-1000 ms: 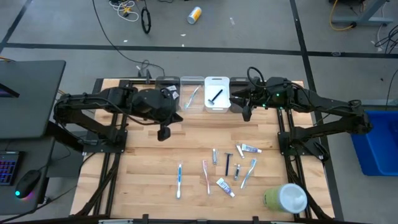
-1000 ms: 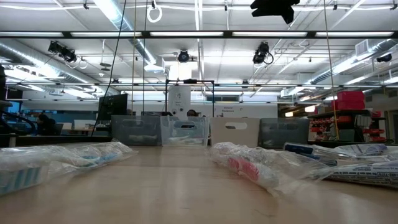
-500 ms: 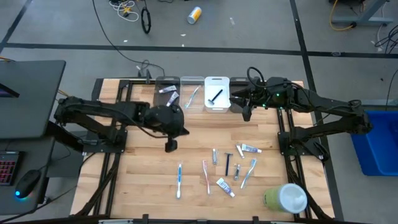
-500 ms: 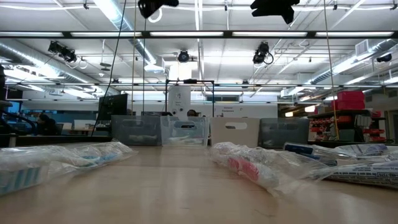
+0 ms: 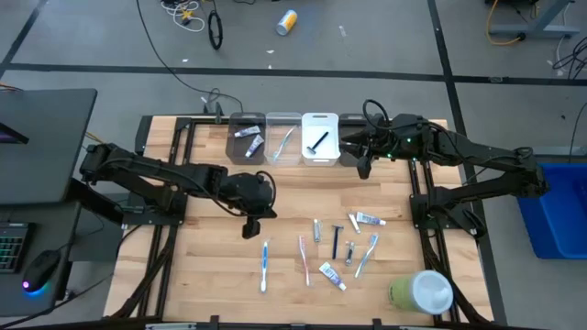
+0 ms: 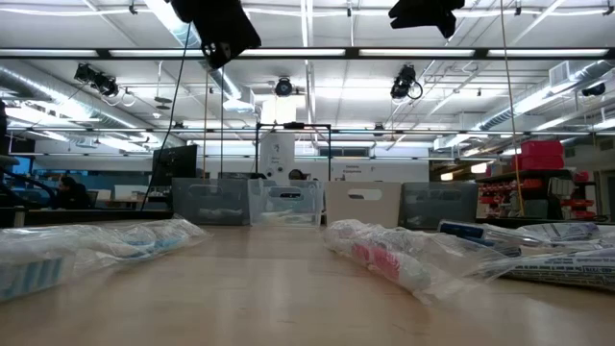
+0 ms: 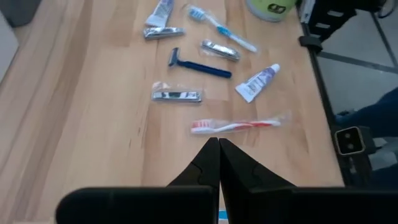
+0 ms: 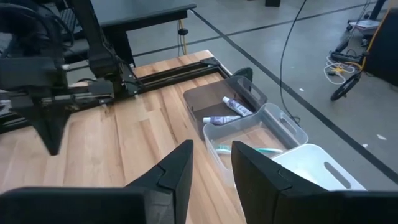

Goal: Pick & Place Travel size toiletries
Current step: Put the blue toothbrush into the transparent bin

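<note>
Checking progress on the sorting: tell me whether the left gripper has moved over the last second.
Yes. In the high view the left gripper, shut, has travelled away from the row of bins toward the blue toothbrush on the table.

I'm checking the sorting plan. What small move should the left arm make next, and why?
Probably open the left tool and lower it toward the blue toothbrush. It is shut, holds nothing, and hangs above the table just short of that brush, while the right tool waits near the bins.
</note>
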Available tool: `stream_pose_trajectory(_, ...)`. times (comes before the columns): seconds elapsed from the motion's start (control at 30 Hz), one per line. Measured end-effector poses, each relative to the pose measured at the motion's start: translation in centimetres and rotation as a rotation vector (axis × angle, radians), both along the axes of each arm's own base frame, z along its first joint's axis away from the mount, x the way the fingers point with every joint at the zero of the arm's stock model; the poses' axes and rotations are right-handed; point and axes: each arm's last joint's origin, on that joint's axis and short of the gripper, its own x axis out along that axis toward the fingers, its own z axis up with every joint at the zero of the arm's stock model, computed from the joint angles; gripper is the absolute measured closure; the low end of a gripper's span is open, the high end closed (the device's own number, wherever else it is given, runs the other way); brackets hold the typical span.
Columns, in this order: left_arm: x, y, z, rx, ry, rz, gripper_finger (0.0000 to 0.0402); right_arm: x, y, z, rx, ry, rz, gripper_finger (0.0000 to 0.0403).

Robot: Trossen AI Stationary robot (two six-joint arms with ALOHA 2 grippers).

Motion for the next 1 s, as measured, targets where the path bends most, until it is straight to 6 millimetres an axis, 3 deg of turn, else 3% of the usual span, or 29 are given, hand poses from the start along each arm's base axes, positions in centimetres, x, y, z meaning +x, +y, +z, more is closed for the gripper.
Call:
stream_pose_trajectory(0.3, 0.1, -0.6, 0.2, -0.009, -0.004, -0.048, 0.0399, 0.0, 0.0, 0.0, -0.024, 0.008, -0.007, 0.0288)
stream_pose_trajectory(0.73, 4.4, -2.6, 1.2, 0.051, 0.111, -0.162, 0.0399, 0.0, 0.0, 0.1, -0.032, 0.005, -0.004, 0.0293)
stream_pose_trajectory(1.0, 4.9, -3.9, -0.6, 0.077, 0.195, -0.203, 0.0398, 0.0, 0.0, 0.0, -0.048, 0.013, 0.004, 0.0293)
